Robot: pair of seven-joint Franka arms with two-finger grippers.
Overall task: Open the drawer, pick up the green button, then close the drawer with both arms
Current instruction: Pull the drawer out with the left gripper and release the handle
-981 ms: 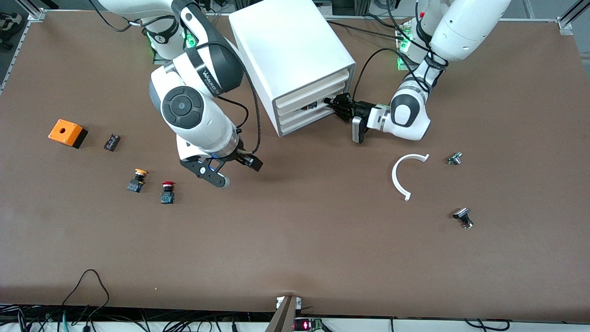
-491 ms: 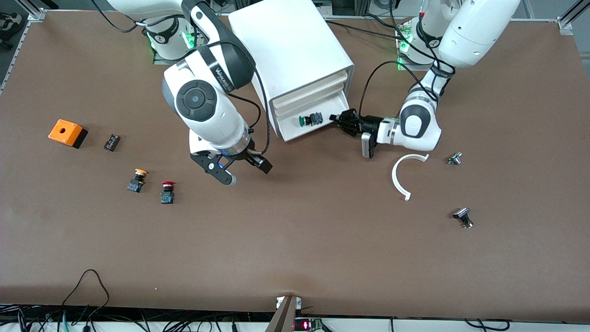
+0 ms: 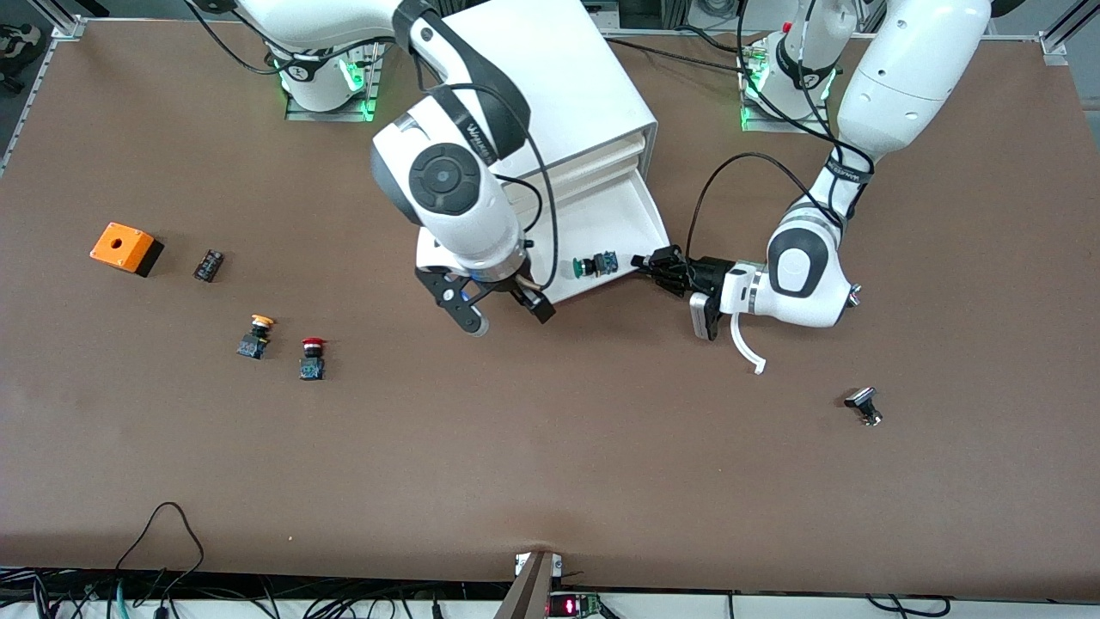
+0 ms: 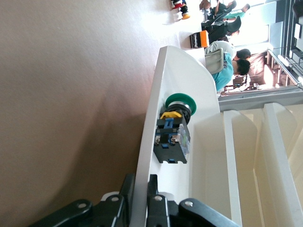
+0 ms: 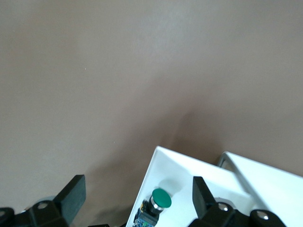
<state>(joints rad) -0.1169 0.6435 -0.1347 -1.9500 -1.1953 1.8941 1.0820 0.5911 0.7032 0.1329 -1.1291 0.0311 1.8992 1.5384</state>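
Drawer [image 3: 632, 225] of the white cabinet [image 3: 550, 77] stands pulled out over the table [image 3: 550, 447]. Left gripper [image 3: 650, 261] has its fingers pinching the drawer's front wall. Right gripper [image 3: 503, 316] hangs over the drawer's corner, fingers spread. Inside, touching the front wall, lies the green button [image 3: 595, 265].

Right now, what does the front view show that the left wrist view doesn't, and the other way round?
Only the front view shows the right gripper open over the table by the drawer's front edge, plus the red-capped button and yellow-capped button. Only the left wrist view shows the left gripper shut on the drawer front wall. Both show the button lying in the pulled-out drawer.
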